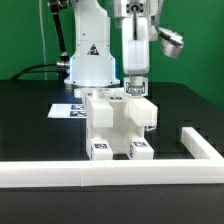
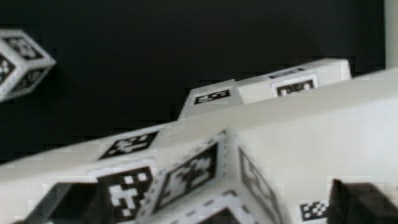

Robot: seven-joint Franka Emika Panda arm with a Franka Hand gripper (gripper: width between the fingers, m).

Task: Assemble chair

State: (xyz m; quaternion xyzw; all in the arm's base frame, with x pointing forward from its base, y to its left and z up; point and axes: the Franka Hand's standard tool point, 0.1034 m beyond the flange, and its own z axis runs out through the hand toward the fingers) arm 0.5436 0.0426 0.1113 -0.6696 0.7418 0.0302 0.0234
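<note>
Exterior view shows the chair as one blocky white body standing on the black table, just inside the rail and in front of the marker board. Several parts are already joined: two tagged ends face the camera low down, and stepped blocks rise behind them. The gripper hangs straight down over the top of the chair, toward the exterior view's right, its tips at or just above the uppermost block. In the wrist view the two dark fingers stand far apart with a tagged part of the chair between them. The jaws look wide and do not seem to clamp anything. I judge the build to be well advanced, with the part under the gripper seated or nearly so, though the joint itself is hidden. A small tagged piece lies apart on the table in the wrist view. It may be a loose part yet to be fitted, but I cannot tell for sure.
</note>
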